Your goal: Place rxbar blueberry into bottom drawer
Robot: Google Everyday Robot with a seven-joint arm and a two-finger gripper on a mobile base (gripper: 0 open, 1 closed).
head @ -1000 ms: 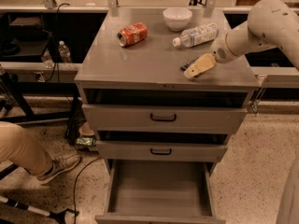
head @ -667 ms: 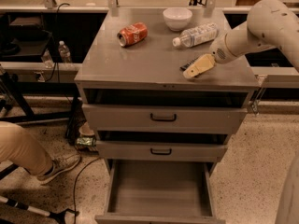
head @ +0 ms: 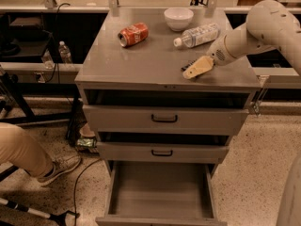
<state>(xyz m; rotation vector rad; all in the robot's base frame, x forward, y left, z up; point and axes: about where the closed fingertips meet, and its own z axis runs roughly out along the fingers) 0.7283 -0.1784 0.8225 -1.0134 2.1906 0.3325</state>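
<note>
My gripper (head: pixel 196 68) rests low on the right part of the cabinet top (head: pixel 150 60), with the pale arm reaching in from the right. A small dark piece of the rxbar blueberry (head: pixel 187 65) shows at the gripper's upper left edge. The rest of the bar is hidden under the gripper. The bottom drawer (head: pixel 160 194) is pulled out below, a wide grey tray with nothing in it.
On the cabinet top lie a crushed red can (head: pixel 132 34), a white bowl (head: pixel 178 18) and a clear plastic bottle (head: pixel 197 35) on its side. The two upper drawers (head: pixel 164 119) with black handles are slightly ajar. A person's leg and shoe (head: pixel 33 157) are at lower left.
</note>
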